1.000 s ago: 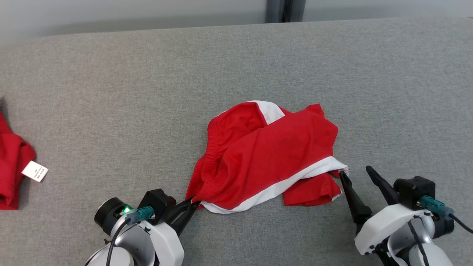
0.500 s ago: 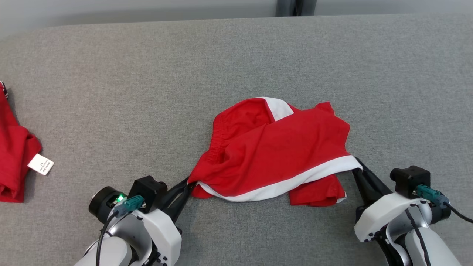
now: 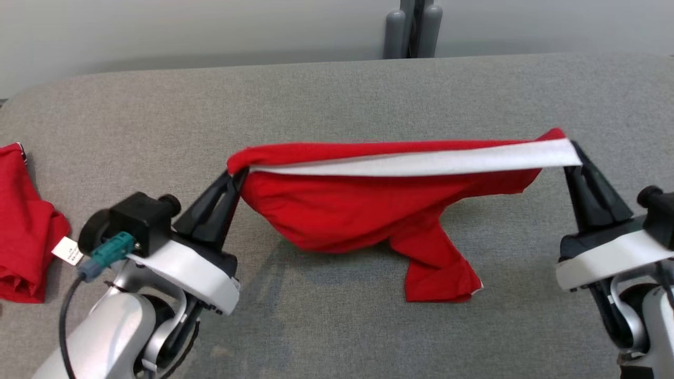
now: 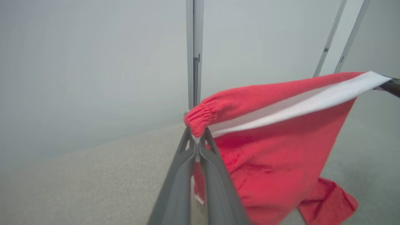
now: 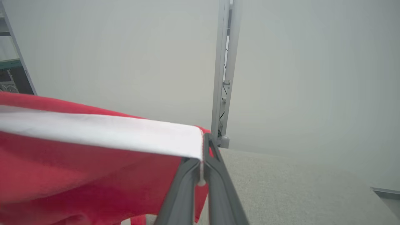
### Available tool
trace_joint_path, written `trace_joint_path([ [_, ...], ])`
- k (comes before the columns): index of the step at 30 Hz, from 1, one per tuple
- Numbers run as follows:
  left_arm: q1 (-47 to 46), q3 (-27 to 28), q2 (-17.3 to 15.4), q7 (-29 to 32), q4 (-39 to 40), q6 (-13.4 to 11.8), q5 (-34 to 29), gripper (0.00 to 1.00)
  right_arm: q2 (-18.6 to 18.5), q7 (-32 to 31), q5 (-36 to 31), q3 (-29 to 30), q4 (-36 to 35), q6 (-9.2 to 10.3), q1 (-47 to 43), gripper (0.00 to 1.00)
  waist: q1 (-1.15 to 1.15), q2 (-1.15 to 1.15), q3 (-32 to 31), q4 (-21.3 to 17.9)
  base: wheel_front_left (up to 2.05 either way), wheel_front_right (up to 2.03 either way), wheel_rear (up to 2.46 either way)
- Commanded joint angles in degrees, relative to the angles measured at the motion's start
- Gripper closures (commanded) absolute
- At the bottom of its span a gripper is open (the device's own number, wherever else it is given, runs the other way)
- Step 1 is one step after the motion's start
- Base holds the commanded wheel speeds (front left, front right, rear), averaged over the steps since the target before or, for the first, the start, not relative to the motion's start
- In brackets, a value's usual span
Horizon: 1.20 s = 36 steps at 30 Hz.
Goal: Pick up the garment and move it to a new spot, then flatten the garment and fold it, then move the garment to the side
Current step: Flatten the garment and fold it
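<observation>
Your left claw (image 3: 238, 175) and right claw (image 3: 572, 153) both clamp the soft red shorts (image 3: 342, 210), white-striped with a gathered waistband, stretched between them. A tagged red garment (image 3: 23, 247) lies at the left on the grey woven worktop (image 3: 337, 100).

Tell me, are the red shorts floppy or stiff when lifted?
Probably floppy: held between the left gripper and right gripper, the shorts sag in the middle and one leg droops to the table. Likely light too, since thin fingertip pinches carry them.
</observation>
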State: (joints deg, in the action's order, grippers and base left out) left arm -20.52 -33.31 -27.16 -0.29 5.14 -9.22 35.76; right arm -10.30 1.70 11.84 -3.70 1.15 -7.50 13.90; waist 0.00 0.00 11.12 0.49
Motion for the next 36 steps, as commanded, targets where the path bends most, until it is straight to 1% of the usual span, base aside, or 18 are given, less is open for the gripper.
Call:
trace_joint_path([
  [1,-2.21,2.10,-0.34,-0.83,2.05,-0.80,0.67,1.00,-0.76,-1.63,-0.87,1.35,-3.85,0.02,1.43,1.00,0.00,0.00,-1.13,0.04,0.00,0.00,0.00],
  [2,-2.21,2.10,-0.34,-0.83,2.05,-0.80,0.67,1.00,-0.76,-1.63,-0.87,1.35,-3.85,0.02,1.43,1.00,0.00,0.00,-1.13,0.04,0.00,0.00,0.00],
  [3,-2.89,2.71,-0.63,-0.89,2.93,-0.94,0.65,1.00,-1.07,-2.46,-1.17,1.85,-5.64,0.03,1.99,1.00,0.00,0.00,-1.51,0.09,0.00,0.00,0.00],
  [4,-4.21,4.21,-1.01,-1.32,4.93,-1.33,0.83,1.00,-1.56,-4.26,-1.62,2.80,-9.06,0.03,3.02,1.00,0.00,0.00,-2.40,0.14,0.00,0.00,0.00],
  [5,-4.21,4.21,-1.01,-1.32,4.93,-1.33,0.83,1.00,-1.56,-4.26,-1.62,2.80,-9.06,0.03,3.02,1.00,0.00,0.00,-2.40,0.14,0.00,0.00,0.00],
  [7,-5.67,5.44,-1.76,-0.97,6.94,-1.88,0.28,1.00,-1.88,-6.00,-1.54,3.95,-12.17,0.03,4.37,1.00,0.00,0.00,-3.13,0.17,0.00,0.00,0.00],
  [12,-8.71,8.32,-3.35,-0.31,11.59,-4.18,-1.21,1.00,-1.78,-9.05,-1.40,6.40,-17.96,0.04,6.91,1.00,0.00,0.00,-4.68,0.28,0.00,0.00,0.00],
  [13,-9.47,8.97,-4.01,0.29,13.11,-5.03,-1.74,1.00,-1.43,-9.91,-1.14,6.91,-19.32,0.05,7.46,1.00,0.00,0.00,-4.90,0.33,0.00,0.00,0.00],
  [16,-10.29,9.77,-4.55,1.20,14.56,-5.88,-1.96,1.00,-0.67,-10.61,-0.58,7.42,-20.20,0.09,7.76,1.00,0.00,0.00,-4.71,0.32,0.00,0.00,0.00],
  [19,-11.23,10.20,-4.75,1.66,14.92,-5.94,-1.62,1.00,-0.09,-10.98,0.15,7.29,-19.47,0.09,8.61,1.00,0.00,0.00,-3.84,0.24,0.00,0.00,0.00],
  [21,-12.48,9.89,-4.46,1.82,13.99,-5.09,-1.28,1.00,-0.41,-10.63,0.36,7.07,-18.18,0.08,10.12,1.00,0.00,0.00,-2.94,0.27,0.00,0.00,0.00],
  [23,-14.69,9.47,-3.62,1.72,12.00,-3.51,-0.29,1.00,-0.88,-10.28,0.92,6.81,-15.86,0.08,12.37,1.00,0.00,0.00,-1.86,0.35,0.00,0.00,0.00],
  [26,-19.90,8.58,-1.89,1.23,6.54,0.00,1.02,1.00,-1.86,-9.61,2.43,5.76,-10.75,0.08,17.85,1.00,0.00,0.00,0.34,0.50,0.00,0.00,0.00],
  [30,-29.83,7.25,1.15,-0.25,-4.69,4.86,1.02,1.00,-3.40,-7.69,4.17,4.27,-1.00,0.08,28.00,1.00,0.00,0.00,3.73,0.83,0.00,0.00,0.00],
  [34,-40.04,6.83,4.77,-2.75,-18.08,8.73,0.90,1.00,-4.58,-5.50,4.72,2.47,10.72,0.09,39.34,1.00,0.00,0.00,7.14,1.04,0.00,0.00,0.00],
  [36,-44.27,6.72,6.29,-4.42,-25.01,10.33,0.69,1.00,-4.24,-3.62,5.13,1.52,16.62,0.11,44.36,1.00,0.00,0.00,8.10,0.92,0.00,0.00,0.00],
])
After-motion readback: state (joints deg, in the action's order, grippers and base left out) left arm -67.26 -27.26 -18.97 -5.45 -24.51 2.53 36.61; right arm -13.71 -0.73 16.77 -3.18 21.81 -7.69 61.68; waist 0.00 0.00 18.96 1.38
